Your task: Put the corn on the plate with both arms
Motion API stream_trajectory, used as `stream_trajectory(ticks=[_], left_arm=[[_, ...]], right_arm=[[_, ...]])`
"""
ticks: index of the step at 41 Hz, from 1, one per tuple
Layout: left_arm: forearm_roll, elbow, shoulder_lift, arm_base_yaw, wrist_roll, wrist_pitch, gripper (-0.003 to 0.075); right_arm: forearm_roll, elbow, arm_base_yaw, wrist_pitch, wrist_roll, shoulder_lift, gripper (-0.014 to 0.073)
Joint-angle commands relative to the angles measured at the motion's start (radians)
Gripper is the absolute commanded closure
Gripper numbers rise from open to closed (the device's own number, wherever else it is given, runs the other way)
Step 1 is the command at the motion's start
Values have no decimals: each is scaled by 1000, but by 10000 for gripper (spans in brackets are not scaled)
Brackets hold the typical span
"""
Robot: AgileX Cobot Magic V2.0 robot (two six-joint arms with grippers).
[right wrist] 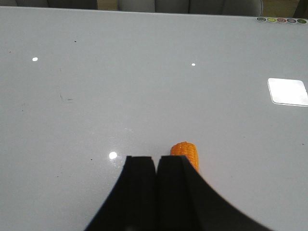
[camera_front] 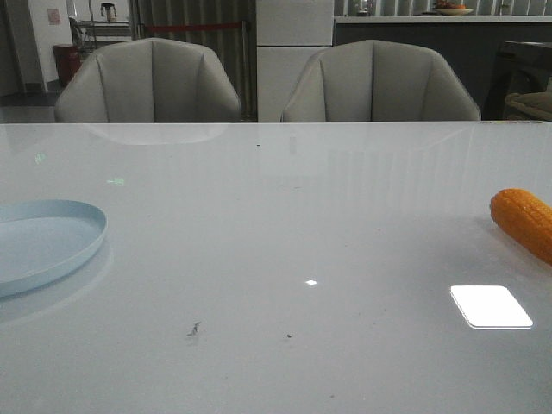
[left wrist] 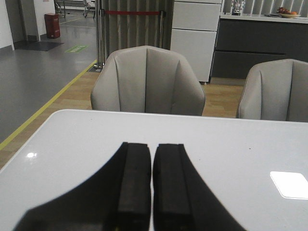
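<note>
The orange corn (camera_front: 524,222) lies on the white table at the far right edge of the front view, partly cut off. In the right wrist view its end (right wrist: 186,153) shows just beyond the right finger. My right gripper (right wrist: 157,160) is shut and empty, above the table beside the corn. The pale blue plate (camera_front: 52,241) lies at the table's left edge, partly cut off. My left gripper (left wrist: 152,147) is part open and empty above bare table; neither plate nor corn shows in its view. Neither gripper shows in the front view.
Two grey chairs (camera_front: 151,82) (camera_front: 378,82) stand behind the table's far edge. A bright ceiling light reflection (camera_front: 490,306) lies on the table near the corn. Small dark specks (camera_front: 193,329) mark the table's front.
</note>
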Motion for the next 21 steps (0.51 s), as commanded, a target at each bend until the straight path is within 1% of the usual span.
stream_trajectory(ticks=[1, 8, 9, 11, 12, 14, 15, 17, 18, 20, 21], left_arm=[[-8, -37, 1, -10, -6, -65, 571], [-8, -37, 10, -10, -6, -64, 562], [-8, -37, 16, -10, -6, -64, 556], [-8, -37, 26, -10, -6, -57, 516], [-8, -37, 32, -10, -6, -55, 488], [-28, -37, 43, -10, -6, -43, 395], [-46, -37, 51, -10, -6, -34, 332], [-66, -37, 62, -10, -6, -26, 232], [-68, -37, 68, -10, -6, -20, 170], [-68, -37, 78, -10, -6, -17, 87], [-68, -37, 84, -10, -6, -17, 60]], right_arm=[[1, -38, 0, -62, -8, -2, 537], [1, -38, 0, -62, -8, 12, 533], [1, -38, 0, -62, -8, 15, 533], [1, -38, 0, -60, -8, 16, 533], [1, -38, 0, -59, -8, 16, 533], [1, -38, 0, -59, -8, 16, 533], [1, -38, 0, -59, -8, 16, 533], [1, -38, 0, -59, -8, 16, 529], [1, -38, 0, -59, -8, 16, 519], [1, -38, 0, -59, -8, 16, 480], [1, -38, 0, -59, -8, 16, 455]])
